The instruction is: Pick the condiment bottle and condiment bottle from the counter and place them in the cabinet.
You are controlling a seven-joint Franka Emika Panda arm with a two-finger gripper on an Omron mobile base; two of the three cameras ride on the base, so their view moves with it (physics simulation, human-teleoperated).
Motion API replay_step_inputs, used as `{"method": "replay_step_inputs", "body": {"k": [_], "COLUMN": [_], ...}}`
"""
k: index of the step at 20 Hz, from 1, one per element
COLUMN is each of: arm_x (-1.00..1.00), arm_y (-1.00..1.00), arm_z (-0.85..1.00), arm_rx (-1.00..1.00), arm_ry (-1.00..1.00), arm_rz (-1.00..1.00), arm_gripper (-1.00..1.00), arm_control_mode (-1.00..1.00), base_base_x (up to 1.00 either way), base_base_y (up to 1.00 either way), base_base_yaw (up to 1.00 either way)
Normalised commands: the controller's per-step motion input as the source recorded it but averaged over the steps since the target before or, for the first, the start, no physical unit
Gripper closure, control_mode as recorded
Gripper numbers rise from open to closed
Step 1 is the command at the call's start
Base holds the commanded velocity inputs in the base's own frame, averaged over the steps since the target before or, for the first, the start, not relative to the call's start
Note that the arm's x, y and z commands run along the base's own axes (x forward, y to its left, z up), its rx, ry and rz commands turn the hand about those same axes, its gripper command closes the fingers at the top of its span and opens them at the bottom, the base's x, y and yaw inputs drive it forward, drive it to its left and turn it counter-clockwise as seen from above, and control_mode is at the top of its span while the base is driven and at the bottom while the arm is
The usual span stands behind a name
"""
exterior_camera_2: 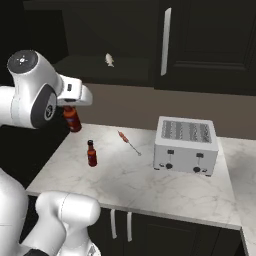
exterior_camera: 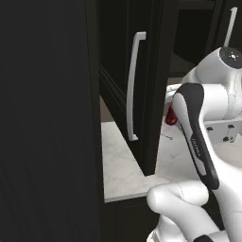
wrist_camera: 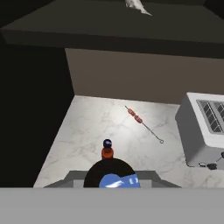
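My gripper [exterior_camera_2: 69,108] is shut on the neck of a larger red condiment bottle [exterior_camera_2: 72,120], which hangs above the left end of the counter [exterior_camera_2: 150,185]. In the hand view its dark top with a blue label [wrist_camera: 112,176] shows between my fingertips. A sliver of it [exterior_camera: 170,116] shows past the open door. A smaller red condiment bottle [exterior_camera_2: 92,154] with a dark cap stands upright on the counter, right below the held one [wrist_camera: 107,149]. The near-black cabinet stands open, its shelf [exterior_camera_2: 107,70] above and behind my hand. A small white object [exterior_camera_2: 109,60] lies on that shelf; I cannot tell if it is the white bottle.
A silver toaster [exterior_camera_2: 186,145] sits on the right of the counter. A thin skewer [exterior_camera_2: 129,142] lies between it and the small bottle. The open cabinet door with its pale handle [exterior_camera: 133,85] juts out at the left. A shut door with a handle [exterior_camera_2: 165,42] hangs right of the shelf.
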Motion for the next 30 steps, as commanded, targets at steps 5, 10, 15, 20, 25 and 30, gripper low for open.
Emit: {"method": "replay_step_inputs", "body": {"k": [5, 10, 15, 20, 25, 30], "arm_x": [-0.17, -0.02, -0.04, -0.01, -0.09, -0.09], "arm_y": [-0.03, 0.0, 0.0, 0.0, 0.0, 0.0], "arm_z": [0.41, 0.19, 0.34, 0.32, 0.32, 0.23], "arm_rx": [0.01, 0.0, 0.0, 0.0, 0.0, 0.0], "arm_ry": [0.0, -0.05, -0.08, -0.07, -0.05, -0.05], "arm_rz": [0.0, 0.0, 0.0, 0.0, 0.0, 0.0], "arm_gripper": [1.0, 1.0, 1.0, 1.0, 1.0, 1.0], "arm_control_mode": [-1.0, -1.0, -1.0, -1.0, -1.0, -1.0], "base_base_x": [0.0, 0.0, 0.0, 0.0, 0.0, 0.0], "base_base_y": [0.0, 0.0, 0.0, 0.0, 0.0, 0.0], "base_base_yaw": [0.0, 0.0, 0.0, 0.0, 0.0, 0.0]}}
